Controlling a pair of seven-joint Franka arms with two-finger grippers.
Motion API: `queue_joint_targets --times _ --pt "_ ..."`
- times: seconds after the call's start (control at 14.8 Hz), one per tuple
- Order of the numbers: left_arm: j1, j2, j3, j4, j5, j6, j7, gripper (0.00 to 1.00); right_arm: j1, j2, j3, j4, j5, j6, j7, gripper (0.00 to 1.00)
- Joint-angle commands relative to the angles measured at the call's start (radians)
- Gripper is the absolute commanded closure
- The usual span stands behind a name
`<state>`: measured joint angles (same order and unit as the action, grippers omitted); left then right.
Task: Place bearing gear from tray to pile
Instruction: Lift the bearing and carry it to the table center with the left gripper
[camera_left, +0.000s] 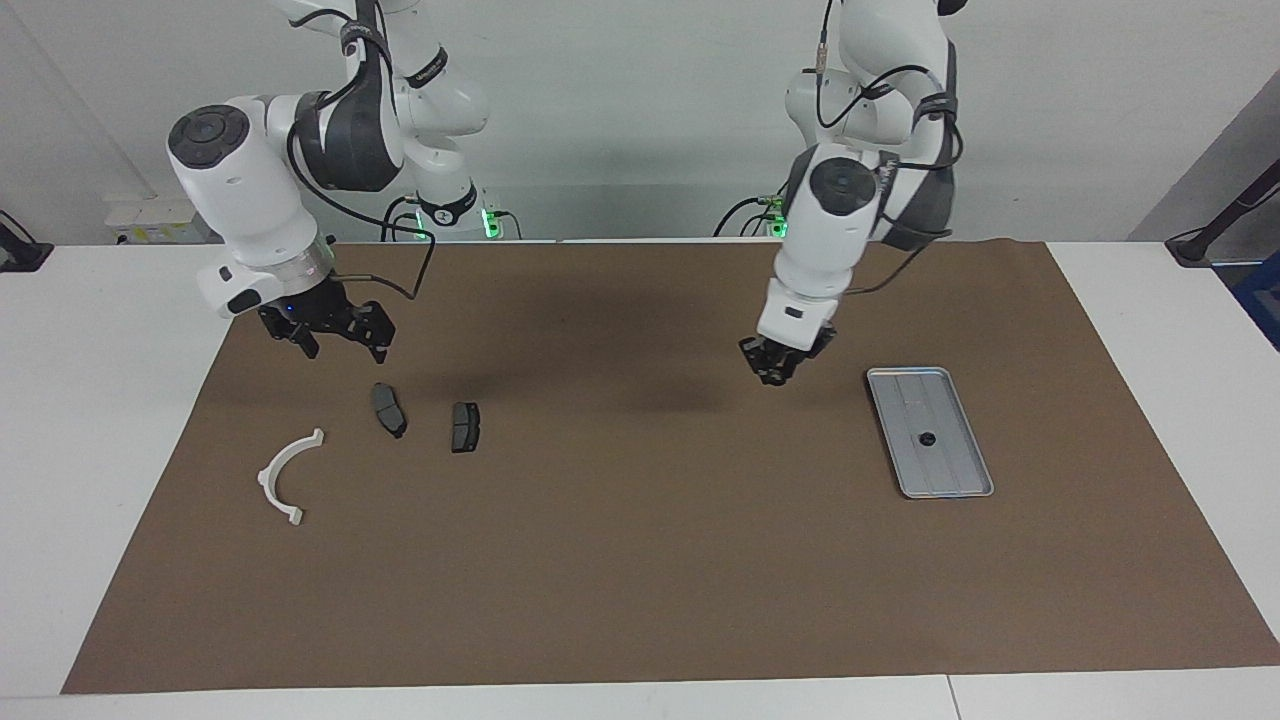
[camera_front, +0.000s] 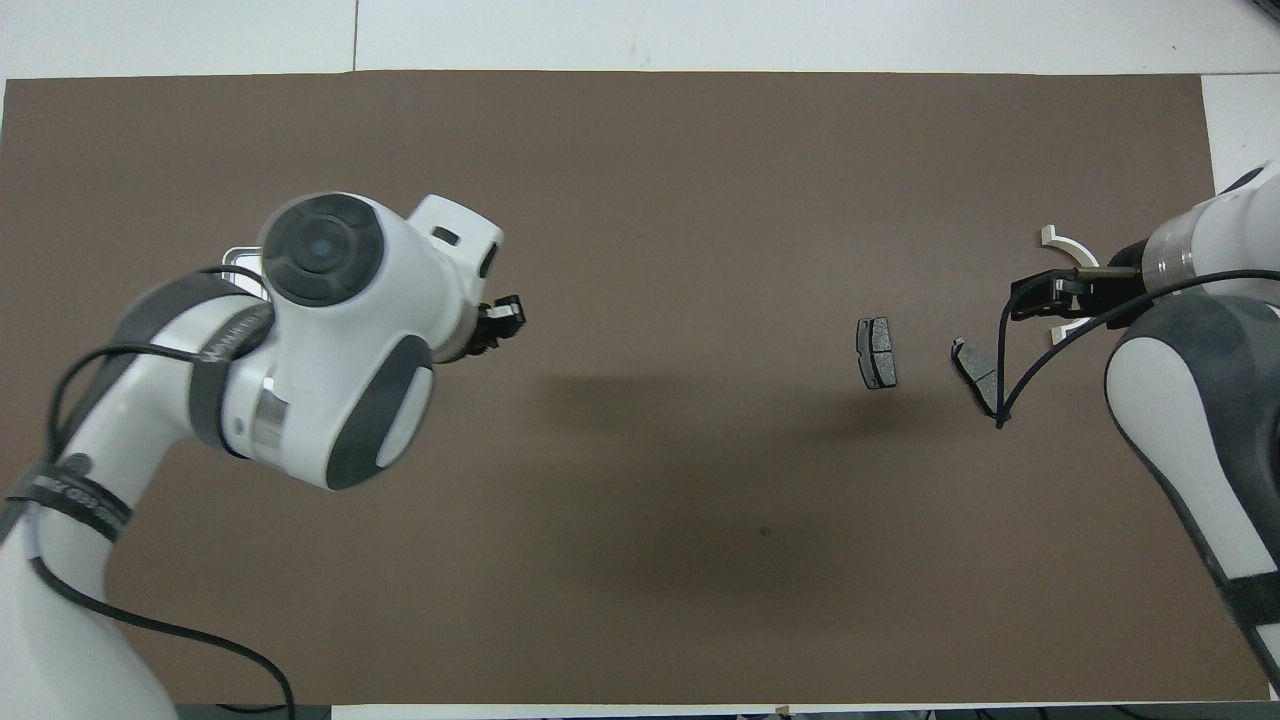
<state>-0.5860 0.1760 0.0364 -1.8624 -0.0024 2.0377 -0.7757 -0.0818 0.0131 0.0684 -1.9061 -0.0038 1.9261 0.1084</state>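
Observation:
The silver ridged tray (camera_left: 955, 470) lies on the brown mat toward the left arm's end. A small dark bearing gear (camera_left: 927, 439) lies in it. My left gripper (camera_left: 776, 372) hangs over bare mat beside the tray, fingers a little apart. In the overhead view the left arm covers the tray except for a corner (camera_front: 236, 262). The pile lies toward the right arm's end: a white curved bracket (camera_left: 285, 475) and two dark brake pads (camera_left: 389, 410) (camera_left: 465, 427). My right gripper (camera_left: 340, 345) hangs open and empty over the mat beside the pads.
The brown mat (camera_left: 640, 560) covers most of the white table. A wide stretch of mat lies between the tray and the pile. In the overhead view the pads (camera_front: 877, 352) (camera_front: 975, 372) and part of the bracket (camera_front: 1062, 240) show beside the right gripper (camera_front: 1040, 297).

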Motion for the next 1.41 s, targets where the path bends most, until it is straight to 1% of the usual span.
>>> queue_joint_targets --times 0.0,0.13,0.2,0.34,0.47,0.88,1.08,1.35 --pt "-0.112 0.097 0.022 0.055 0.024 0.03 -0.143 0.85 -0.016 -0.01 0.005 -0.007 0.027 0.008 -0.038 0.0" --pt "-0.17 0.164 0.022 0.054 0.027 0.123 -0.221 0.84 -0.016 -0.01 0.005 -0.007 0.027 0.008 -0.038 0.0" --pt "-0.176 0.18 0.022 0.046 0.032 0.166 -0.235 0.84 -0.018 -0.01 0.005 -0.007 0.027 0.007 -0.038 0.0" --pt "-0.179 0.201 0.02 0.046 0.033 0.199 -0.247 0.84 -0.016 -0.01 0.005 -0.007 0.027 0.008 -0.038 0.0" --pt "-0.193 0.229 0.02 0.045 0.033 0.264 -0.248 0.84 -0.018 -0.01 0.005 -0.007 0.027 0.007 -0.038 0.0" --pt "-0.212 0.234 0.022 -0.003 0.033 0.321 -0.251 0.84 -0.027 -0.01 0.005 -0.007 0.027 0.005 -0.033 0.0" --pt "-0.219 0.234 0.022 -0.011 0.033 0.335 -0.255 0.84 -0.021 -0.01 0.005 -0.008 0.027 0.005 -0.035 0.0" --pt "-0.221 0.235 0.023 -0.049 0.035 0.397 -0.255 0.84 -0.016 -0.01 0.005 -0.008 0.027 0.005 -0.033 0.0"
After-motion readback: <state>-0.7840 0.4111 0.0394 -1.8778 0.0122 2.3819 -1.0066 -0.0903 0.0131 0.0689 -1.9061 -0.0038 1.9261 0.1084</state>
